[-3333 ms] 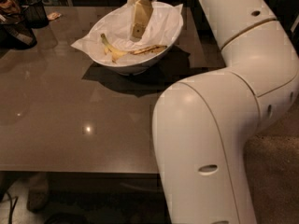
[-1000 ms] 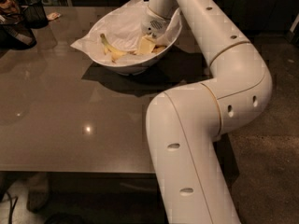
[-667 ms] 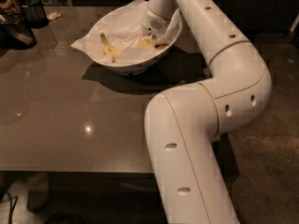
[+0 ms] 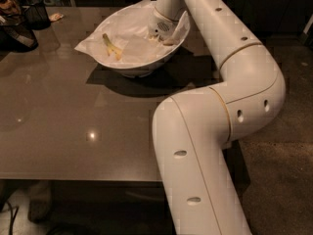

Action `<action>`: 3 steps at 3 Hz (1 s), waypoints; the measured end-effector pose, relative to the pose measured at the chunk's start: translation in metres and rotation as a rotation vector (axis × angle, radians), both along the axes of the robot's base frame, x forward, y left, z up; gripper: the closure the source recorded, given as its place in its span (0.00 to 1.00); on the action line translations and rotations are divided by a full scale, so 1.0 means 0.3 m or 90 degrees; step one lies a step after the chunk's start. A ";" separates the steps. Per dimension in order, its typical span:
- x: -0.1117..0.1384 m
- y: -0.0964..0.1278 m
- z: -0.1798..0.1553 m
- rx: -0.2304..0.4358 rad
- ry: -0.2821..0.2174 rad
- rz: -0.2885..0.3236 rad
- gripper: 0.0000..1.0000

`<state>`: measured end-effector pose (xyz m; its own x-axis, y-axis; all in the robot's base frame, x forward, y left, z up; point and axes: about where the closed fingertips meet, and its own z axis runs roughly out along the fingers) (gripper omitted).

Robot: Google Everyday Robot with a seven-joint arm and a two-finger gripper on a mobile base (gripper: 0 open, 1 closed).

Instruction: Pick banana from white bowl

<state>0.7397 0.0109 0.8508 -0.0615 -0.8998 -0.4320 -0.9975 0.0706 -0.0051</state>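
Where the gripper (image 4: 159,33) sits low in the right side of the bowl (image 4: 146,68), its tip is sunk against crinkled paper (image 4: 139,48), so I cannot tell whether it is spread or pinching anything. Only a short yellow-green piece of the banana (image 4: 111,46) shows. It lies on the paper in the bowl's left half, apart from the gripper. The bowl rests on a brown table (image 4: 73,126), and a black mesh cup (image 4: 36,12) stands at the table's far left.

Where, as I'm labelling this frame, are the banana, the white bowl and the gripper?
banana (image 4: 112,48): camera view, its exposed yellowish end near the stem.
white bowl (image 4: 145,69): camera view, its near outer wall.
gripper (image 4: 157,36): camera view, its tip, low inside the bowl's right side.
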 end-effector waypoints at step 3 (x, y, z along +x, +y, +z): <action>-0.128 -0.029 0.304 0.079 -0.148 0.022 1.00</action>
<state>0.7014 0.0023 0.9420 0.0816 -0.8391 -0.5379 -0.9724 0.0513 -0.2277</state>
